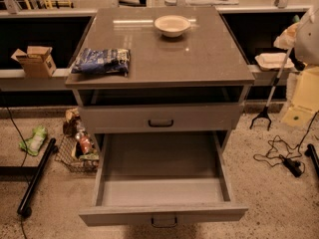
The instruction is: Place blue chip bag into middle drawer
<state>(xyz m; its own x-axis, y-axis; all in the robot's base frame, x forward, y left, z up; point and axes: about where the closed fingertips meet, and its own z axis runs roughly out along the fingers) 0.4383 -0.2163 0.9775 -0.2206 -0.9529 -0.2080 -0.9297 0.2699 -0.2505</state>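
Blue chip bag (101,61) lies lengthwise left-right at the counter's (199,59) near-left corner, above the open middle drawer (162,188); the gripper (304,34), seemingly the pale shape far right, is well apart; I cannot tell its state.

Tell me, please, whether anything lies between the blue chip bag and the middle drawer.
Nothing visible: the blue chip bag lies front-left on the countertop, the middle drawer stands open below. The gripper is partly in view.
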